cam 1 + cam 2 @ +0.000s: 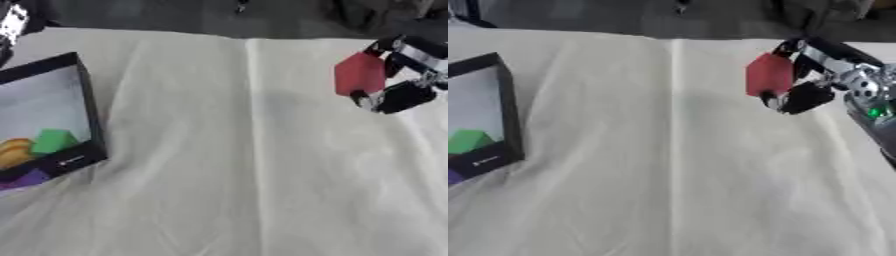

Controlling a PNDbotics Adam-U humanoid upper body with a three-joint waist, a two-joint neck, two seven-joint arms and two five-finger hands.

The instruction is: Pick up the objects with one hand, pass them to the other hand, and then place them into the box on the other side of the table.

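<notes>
My right hand (398, 82) is raised over the right side of the table, its fingers curled round a red block (359, 74). At the left edge stands a black-rimmed box (87, 107); inside it lie a green block (54, 140) and an orange piece (12, 151); a purple piece (28, 178) lies outside, in front of the box. A bit of my black and silver left hand shows in the upper left corner.
A cream cloth (236, 175) with creases covers the table. A long fold (254, 100) runs down its middle. Dark floor lies beyond the far edge (219, 35).
</notes>
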